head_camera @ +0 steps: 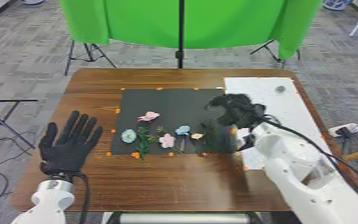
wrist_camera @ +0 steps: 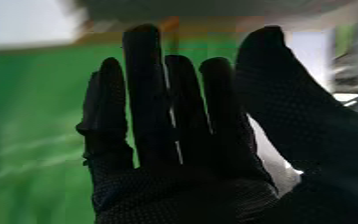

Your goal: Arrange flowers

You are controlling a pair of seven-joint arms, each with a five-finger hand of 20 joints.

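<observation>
"Head view: why the dark mat (head_camera: 180, 100)?"

"Contrast, probably; soft-petalled flowers (head_camera: 167, 140) lie toward its near side. Left hand (head_camera: 67, 147), near left, is straight-fingered, empty (parked, I'd guess). Right hand (head_camera: 236, 111) is at the mat's right edge."

"Right wrist view?"

"Textured black fabric, fingers extended, grasping nothing."

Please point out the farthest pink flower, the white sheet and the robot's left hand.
Farthest pink flower (head_camera: 149, 116): head view, on its petals.
White sheet (head_camera: 257, 89): head view, on its far part.
Left hand (head_camera: 64, 159): head view, on its gloved middle.
</observation>
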